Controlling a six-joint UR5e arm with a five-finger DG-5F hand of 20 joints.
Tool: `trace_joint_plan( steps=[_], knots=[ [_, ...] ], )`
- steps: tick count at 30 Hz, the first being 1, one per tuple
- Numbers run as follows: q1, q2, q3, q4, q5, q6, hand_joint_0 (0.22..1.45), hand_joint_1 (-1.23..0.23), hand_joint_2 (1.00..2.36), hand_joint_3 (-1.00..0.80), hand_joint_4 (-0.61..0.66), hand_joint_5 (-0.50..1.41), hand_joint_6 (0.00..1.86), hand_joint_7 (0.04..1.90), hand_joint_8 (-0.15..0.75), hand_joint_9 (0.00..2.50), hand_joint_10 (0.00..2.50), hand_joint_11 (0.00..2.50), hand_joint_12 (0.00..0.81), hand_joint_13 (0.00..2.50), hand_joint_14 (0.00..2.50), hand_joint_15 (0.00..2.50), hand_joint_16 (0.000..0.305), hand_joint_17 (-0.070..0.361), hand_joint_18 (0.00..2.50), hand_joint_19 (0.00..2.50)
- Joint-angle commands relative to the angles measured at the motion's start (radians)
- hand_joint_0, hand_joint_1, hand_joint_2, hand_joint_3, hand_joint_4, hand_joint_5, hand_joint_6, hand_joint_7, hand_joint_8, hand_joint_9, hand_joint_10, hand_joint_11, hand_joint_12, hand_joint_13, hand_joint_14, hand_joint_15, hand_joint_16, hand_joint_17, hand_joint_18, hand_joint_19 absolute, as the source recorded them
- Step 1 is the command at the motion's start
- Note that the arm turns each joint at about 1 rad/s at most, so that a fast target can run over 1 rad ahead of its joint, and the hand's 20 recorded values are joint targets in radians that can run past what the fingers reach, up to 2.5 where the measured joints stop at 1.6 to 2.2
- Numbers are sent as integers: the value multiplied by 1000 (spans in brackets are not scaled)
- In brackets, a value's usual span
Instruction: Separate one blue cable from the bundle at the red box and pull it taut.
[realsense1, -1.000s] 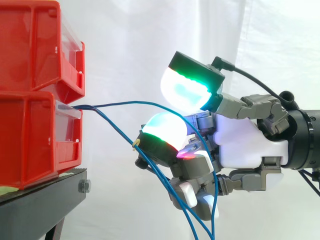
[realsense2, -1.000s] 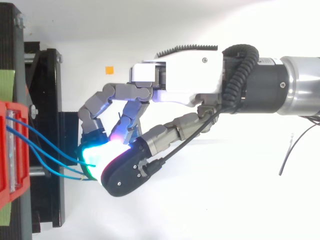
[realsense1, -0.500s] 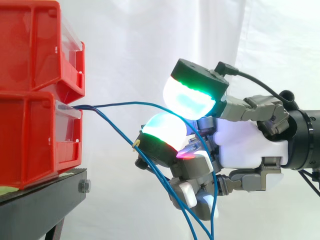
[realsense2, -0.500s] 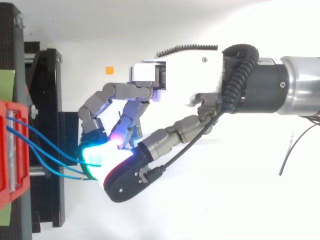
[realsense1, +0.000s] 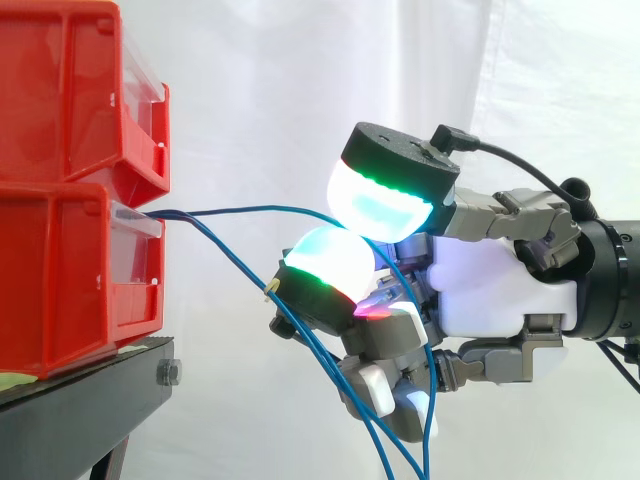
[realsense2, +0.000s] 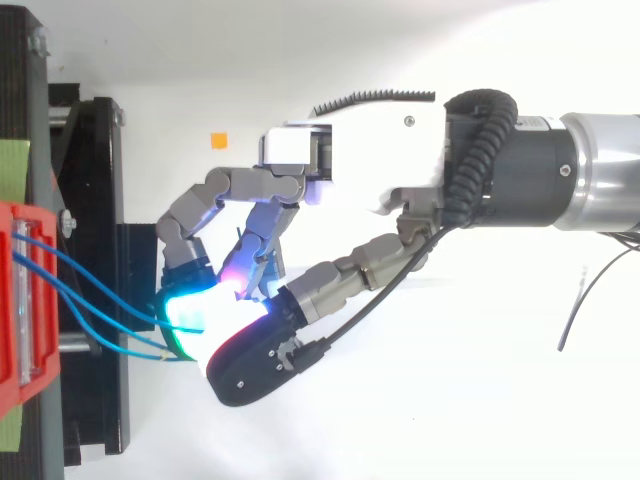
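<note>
blue cable (realsense1: 250, 208) arcing from the lower red bin (realsense1: 60, 280) into the curled fingers of the hand (realsense1: 500, 285).
two red bins are stacked on a black stand (realsense1: 70, 410) at the left, the upper red bin (realsense1: 60, 90) sitting on the lower one. the hand reaches in from the right, apart from the bins, its fingers curled round the cable. the cable leaves the lower bin's front, runs about level, dips between a green-edged pad (realsense1: 380, 205) above and a second pad (realsense1: 330, 262) just beneath, then drops past the palm. whether the pads press it i cannot tell. a second blue cable (realsense1: 230, 262) slants down beside the lower pad, carrying a small yellow tie (realsense1: 271, 288).
</note>
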Motion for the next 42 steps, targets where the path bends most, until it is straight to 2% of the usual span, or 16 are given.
trace_joint_plan(
  steps=[1, 5, 11, 14, 16, 20, 25, 27, 29, 31, 32, 33, 42],
  knots=[
    [-3, 0, -1, 0, 0, 2, 588, -759, 1022, -54, -18, -128, 895, 1261, 332, 1058, 11, 1151, 381, 964, 19, 778, 48, 108, 942, 903],
    [-3, 1, -7, -3, -8, 3, 586, -757, 1021, -46, -7, -124, 895, 1269, 332, 1053, 11, 1146, 380, 959, 20, 775, 48, 108, 940, 909],
    [-3, 20, -56, 11, -6, 8, 589, -746, 1019, -56, 6, -123, 895, 1263, 340, 1044, 11, 1180, 385, 948, 18, 770, 49, 111, 938, 863],
    [-3, 37, -74, 11, -2, 8, 591, -742, 1019, -61, 7, -124, 897, 1245, 339, 1055, 7, 1258, 377, 944, 18, 770, 48, 107, 916, 849],
    [-3, 46, -85, 11, -2, 8, 594, -738, 1019, -70, 13, -127, 899, 1233, 329, 1083, 0, 1397, 369, 940, 20, 775, 46, 104, 901, 832],
    [-6, 58, -111, 11, -3, 21, 596, -732, 1019, -81, 11, -130, 901, 1210, 322, 1082, 0, 1420, 348, 933, 21, 789, 43, 97, 883, 811],
    [-6, 84, -160, 34, 1, 31, 598, -729, 1020, -87, 14, -132, 901, 1210, 310, 1060, 145, 1421, 337, 951, 20, 826, 40, 90, 865, 793],
    [-3, 103, -193, 58, 12, 34, 599, -730, 1020, -88, 17, -132, 901, 1197, 305, 1026, 427, 1414, 324, 970, 21, 899, 39, 88, 863, 777],
    [0, 124, -229, 78, 35, 34, 600, -729, 1020, -94, 17, -133, 901, 1200, 296, 1009, 517, 1414, 319, 974, 21, 944, 38, 86, 858, 761],
    [0, 139, -257, 94, 52, 35, 601, -728, 1021, -91, 16, -133, 901, 1196, 293, 979, 819, 1367, 313, 974, 21, 975, 37, 83, 833, 739],
    [1, 147, -269, 100, 55, 38, 601, -728, 1021, -90, 16, -134, 901, 1196, 290, 970, 865, 1385, 312, 972, 21, 974, 37, 83, 819, 733],
    [1, 149, -272, 101, 57, 40, 601, -728, 1021, -90, 17, -134, 902, 1188, 281, 952, 983, 1375, 319, 959, 20, 977, 36, 81, 796, 720],
    [1, 152, -294, 103, 49, 71, 602, -727, 1022, -93, 8, -136, 901, 1191, 275, 929, 1047, 1373, 310, 934, 19, 965, 35, 78, 763, 721]
  ],
)
